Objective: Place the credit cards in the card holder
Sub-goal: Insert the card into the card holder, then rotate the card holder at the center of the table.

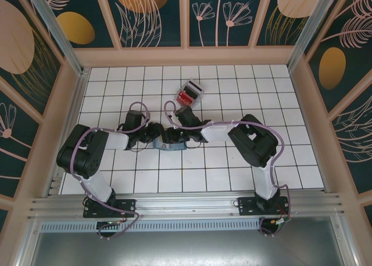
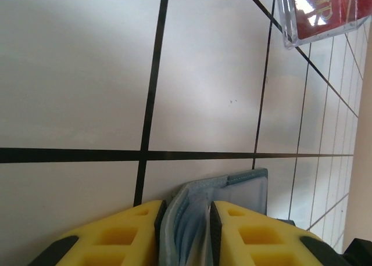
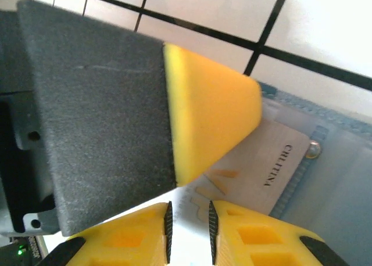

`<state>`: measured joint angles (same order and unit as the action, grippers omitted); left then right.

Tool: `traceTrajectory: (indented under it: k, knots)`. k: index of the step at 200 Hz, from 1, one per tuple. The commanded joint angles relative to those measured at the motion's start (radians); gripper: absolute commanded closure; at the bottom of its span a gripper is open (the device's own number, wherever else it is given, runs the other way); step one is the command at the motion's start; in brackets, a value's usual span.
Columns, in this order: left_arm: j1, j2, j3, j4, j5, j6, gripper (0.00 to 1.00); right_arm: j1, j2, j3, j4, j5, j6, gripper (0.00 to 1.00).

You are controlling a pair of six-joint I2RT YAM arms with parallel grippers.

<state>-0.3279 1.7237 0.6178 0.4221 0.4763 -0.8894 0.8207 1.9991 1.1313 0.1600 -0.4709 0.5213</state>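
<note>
Step in hand: inserting a card. The card holder [image 1: 168, 145] lies on the bench [image 1: 232, 161] at centre frame in the top view, between both arms. The left jaws are clenched on the holder's folded edge, at the bottom of the left wrist view, pinning it. The right jaws are part open over the near edge of a pale card [image 3: 261, 167]; its far end lies over the holder's light-blue pocket, but whether it has entered a slot cannot be told. The red cards [image 2: 322, 7] sit in the clear tray [image 1: 190, 94], upper centre. Next move, as judged: align the card's edge with the slot mouth and push it in flat against the pinned holder.
</note>
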Motion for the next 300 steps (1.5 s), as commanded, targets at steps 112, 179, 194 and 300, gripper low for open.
traceTrajectory:
  k: [112,179,194,300]
  knots:
    - [0.050,-0.145,0.090,-0.338,-0.208,0.129,0.37,0.002,-0.272,-0.252,-0.174,-0.008,-0.045,0.73]
    - [0.073,-0.023,0.322,-0.526,-0.148,0.328,0.58,0.011,-0.185,-0.195,-0.189,0.083,-0.045,0.73]
    - [0.057,-0.011,0.328,-0.530,-0.119,0.339,0.62,0.004,-0.167,-0.179,-0.189,0.118,-0.046,0.73]
    - [-0.007,-0.187,0.025,-0.566,-0.121,0.228,0.81,-0.081,0.114,0.157,-0.108,0.063,-0.087,0.73]
